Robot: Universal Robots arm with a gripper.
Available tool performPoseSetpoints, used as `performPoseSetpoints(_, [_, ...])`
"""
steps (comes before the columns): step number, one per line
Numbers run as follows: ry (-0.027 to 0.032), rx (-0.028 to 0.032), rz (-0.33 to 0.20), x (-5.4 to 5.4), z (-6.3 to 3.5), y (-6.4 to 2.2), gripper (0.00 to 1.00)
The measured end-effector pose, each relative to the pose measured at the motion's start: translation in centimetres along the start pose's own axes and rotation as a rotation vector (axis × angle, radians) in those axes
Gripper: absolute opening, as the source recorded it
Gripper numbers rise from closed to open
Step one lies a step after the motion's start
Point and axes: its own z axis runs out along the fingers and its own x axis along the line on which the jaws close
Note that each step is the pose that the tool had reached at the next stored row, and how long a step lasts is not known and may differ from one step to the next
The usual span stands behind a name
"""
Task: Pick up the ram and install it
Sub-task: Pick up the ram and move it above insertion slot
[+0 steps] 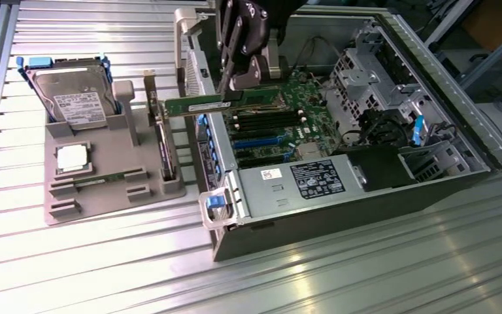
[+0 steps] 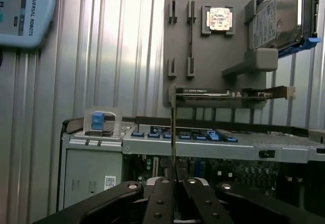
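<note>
hovering over an open pc case [image 1: 338, 209], the gripper [image 1: 253, 84] is clamped on the ram [image 1: 207, 104], pinching its upper edge. ram is in the air, long edge about level, high above the board [image 1: 312, 98] and its dark slots [image 1: 268, 122], not touching them. grip sits off-centre, nearer the end over the board. the longer free end sticks out past the case's side wall toward the exterior view's left. wrist view sees the ram edge-on, a thin line running out from between the fingers, w/ the case beyond.

beside the case, at the exterior view's left, a grey tray [image 1: 102, 209] carries a drive [image 1: 76, 98], a cpu [image 1: 72, 159] and a card [image 1: 165, 150] on edge, all well apart from the ram.

risks, as a guess:
- free end could clip the case wall if the ram drops before it's fully inside.
- off-centre grip means a downward push may tip the stick, seating one end only or bending it.
- slight skew vs a slot would jam the edge on the slot lips.
- notch direction & latch state are too small to tell. wrong way round or latches shut = no seat, and force could crack stick or board.
- thin pinch might slip under load.
</note>
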Motion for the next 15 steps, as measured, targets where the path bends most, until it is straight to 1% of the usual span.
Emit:
performPoseSetpoints(9, [0.0041, -0.0004, 0.000, 0.1, -0.14, -2.02, 0.12])
performPoseSetpoints(12, [0.0050, -0.0004, 0.000, 0.2, -0.16, -2.48, 0.12])
performPoseSetpoints(15, [0.0064, -0.0005, 0.000, 0.2, -0.20, -3.15, 0.12])
